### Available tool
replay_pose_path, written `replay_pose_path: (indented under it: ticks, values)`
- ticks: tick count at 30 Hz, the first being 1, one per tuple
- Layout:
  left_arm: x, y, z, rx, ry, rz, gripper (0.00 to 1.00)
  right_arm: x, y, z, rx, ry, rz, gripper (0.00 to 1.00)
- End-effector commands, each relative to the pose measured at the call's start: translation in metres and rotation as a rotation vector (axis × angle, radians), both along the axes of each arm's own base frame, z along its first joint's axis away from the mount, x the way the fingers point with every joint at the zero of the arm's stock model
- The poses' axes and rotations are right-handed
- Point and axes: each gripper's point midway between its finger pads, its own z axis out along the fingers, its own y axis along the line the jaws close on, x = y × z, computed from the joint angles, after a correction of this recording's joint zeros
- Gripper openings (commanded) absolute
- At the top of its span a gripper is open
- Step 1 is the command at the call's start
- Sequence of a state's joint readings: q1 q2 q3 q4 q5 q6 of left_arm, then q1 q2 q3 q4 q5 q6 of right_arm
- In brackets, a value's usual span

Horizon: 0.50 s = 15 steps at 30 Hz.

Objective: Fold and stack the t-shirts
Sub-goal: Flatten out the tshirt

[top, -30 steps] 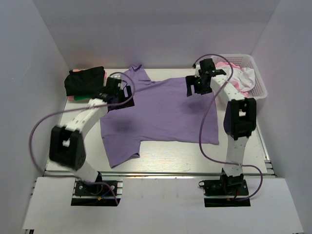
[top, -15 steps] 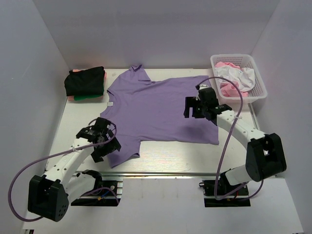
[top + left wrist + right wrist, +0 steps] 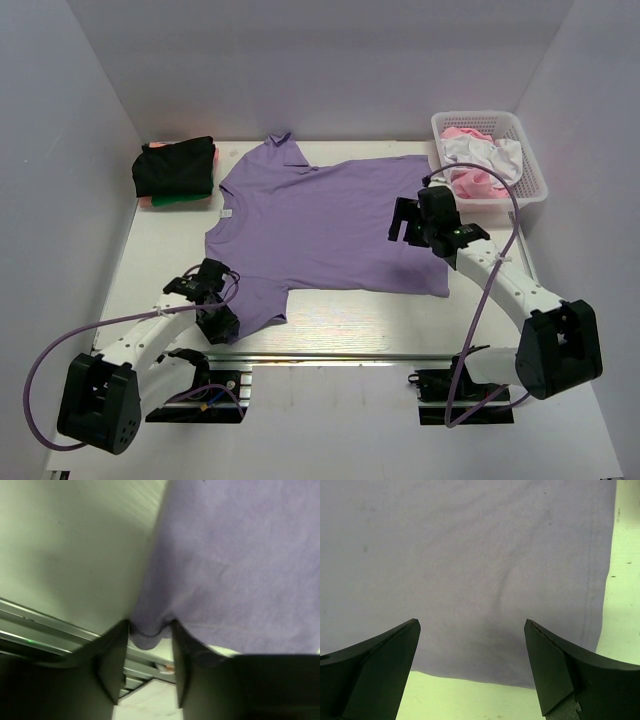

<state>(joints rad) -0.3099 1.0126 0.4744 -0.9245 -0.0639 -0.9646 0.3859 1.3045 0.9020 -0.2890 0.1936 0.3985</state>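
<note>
A large lavender t-shirt [image 3: 320,225] lies spread flat on the white table [image 3: 160,250], collar toward the back left. My left gripper [image 3: 222,325] is down at the shirt's near-left bottom corner. In the left wrist view its jaws [image 3: 150,630] have narrowed around a bunched fold of the purple hem [image 3: 235,565]. My right gripper [image 3: 405,222] hovers open over the shirt's right side. The right wrist view shows its fingers [image 3: 472,625] spread wide above the purple cloth [image 3: 470,555], close to the hem. A folded stack of black, green and pink t-shirts [image 3: 175,172] sits at the back left.
A white lattice basket [image 3: 535,185] at the back right holds crumpled pink and white clothes [image 3: 480,160]. The metal rail of the table's near edge [image 3: 350,355] runs just on the near side of my left gripper. White walls close in the table on three sides.
Both arms swung from the back of the table toward the front. The left gripper dropped to the shirt's near-left corner and narrowed on the hem. The right gripper moved forward and stayed open.
</note>
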Motion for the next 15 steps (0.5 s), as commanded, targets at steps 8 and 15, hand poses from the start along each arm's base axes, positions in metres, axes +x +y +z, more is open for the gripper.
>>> replay_pose_path:
  ticks: [8, 15]
  values:
    - [0.02, -0.005, -0.005, -0.017, -0.09, -0.028, 0.0, -0.038, -0.037, -0.026, -0.015, 0.179, -0.182, 0.9]
    - [0.019, -0.017, 0.016, -0.084, -0.101, -0.101, 0.0, -0.094, -0.07, -0.064, -0.043, 0.361, -0.328, 0.9]
